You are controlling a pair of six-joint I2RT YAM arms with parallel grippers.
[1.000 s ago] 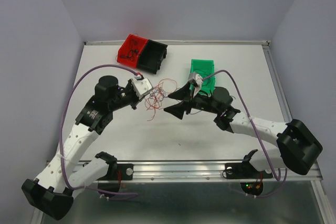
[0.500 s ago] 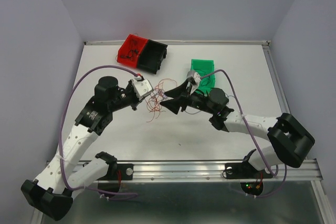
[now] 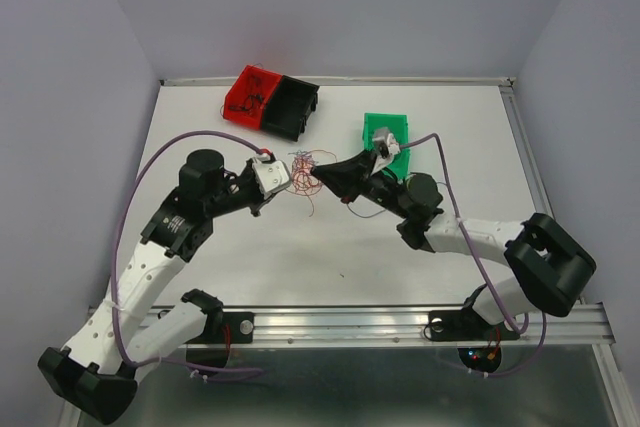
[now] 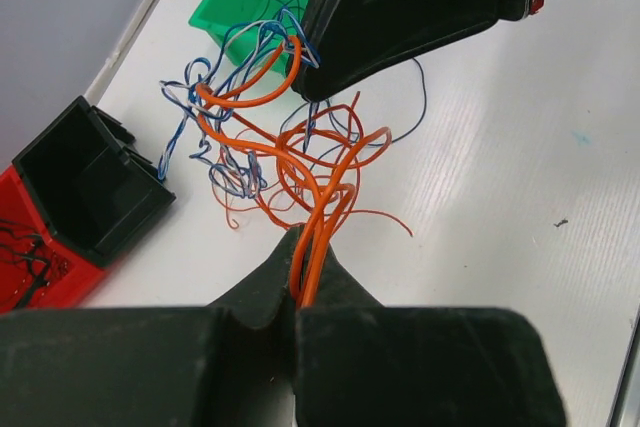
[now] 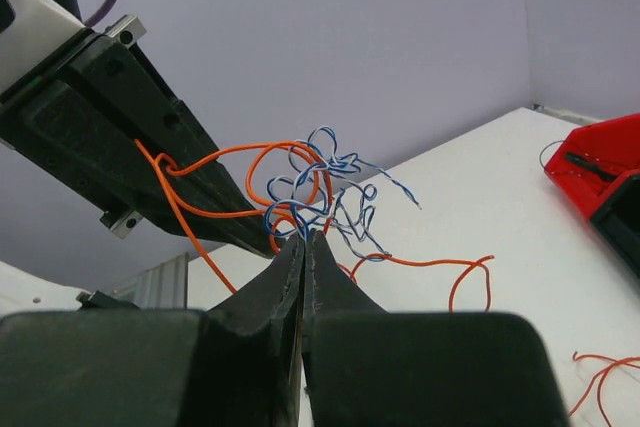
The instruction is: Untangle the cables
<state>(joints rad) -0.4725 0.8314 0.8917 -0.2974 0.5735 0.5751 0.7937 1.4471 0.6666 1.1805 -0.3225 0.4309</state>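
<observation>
The cables (image 3: 303,173) are a small tangle of thin orange and blue-white wires hanging between my two grippers, over the middle of the table. My left gripper (image 4: 305,247) is shut on a few orange strands (image 4: 322,162) that run up into the knot. My right gripper (image 5: 303,237) is shut on a blue-white wire (image 5: 322,182) at the tangle's other side. In the top view the left gripper (image 3: 287,180) and right gripper (image 3: 322,173) face each other tip to tip, a short way apart. Loose orange ends (image 5: 455,269) trail down to the table.
A red bin (image 3: 250,95) holding dark wires and a black bin (image 3: 293,107) stand joined at the back left. A green bin (image 3: 385,132) sits behind the right wrist. More orange wire (image 5: 600,372) lies on the table by the right gripper.
The right gripper rose and moved toward the back, then shut on the blue-white wire. The tangle rose and shifted toward the back. The left gripper kept its hold and followed slightly.
</observation>
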